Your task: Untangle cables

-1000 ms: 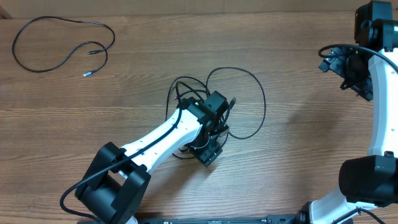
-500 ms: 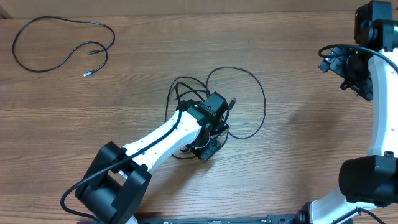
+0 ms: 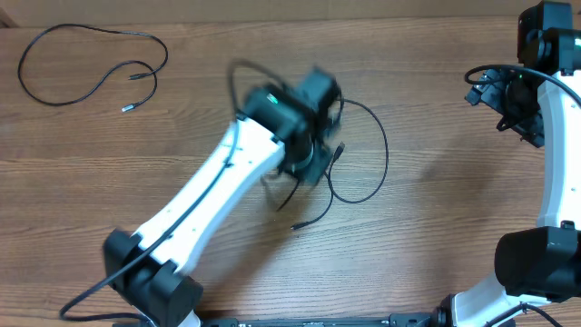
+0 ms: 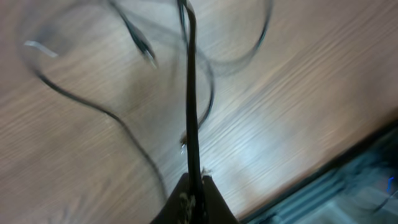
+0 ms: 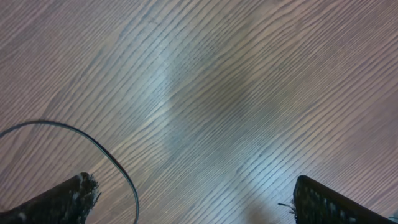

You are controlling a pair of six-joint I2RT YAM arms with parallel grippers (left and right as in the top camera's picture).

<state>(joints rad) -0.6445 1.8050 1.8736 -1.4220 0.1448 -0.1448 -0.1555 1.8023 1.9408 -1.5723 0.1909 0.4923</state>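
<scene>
The tangled cables (image 3: pixel 382 145) lie as thin black loops at the table's middle, with one plug end (image 3: pixel 296 225) trailing toward the front. My left gripper (image 3: pixel 307 163) is raised over them, blurred, and shut on one black cable (image 4: pixel 190 93). That strand runs taut from the closed fingertips (image 4: pixel 194 190) up through the left wrist view, above blurred loops on the wood. My right gripper (image 3: pixel 483 87) hovers at the far right, away from the bundle. In the right wrist view it (image 5: pixel 196 205) stands open, with bare wood between its fingers (image 5: pixel 326 202).
A separate thin black cable (image 3: pixel 91 64) lies in a loose loop at the back left corner. A thin black cord (image 5: pixel 102 149) arcs past the right gripper's left finger. The right arm's base (image 3: pixel 536 263) stands at the front right.
My left gripper closed on a cable in the bundle and then swung up and toward the back, dragging the strand and pulling the loops out of their earlier shape. The right arm stayed still.
</scene>
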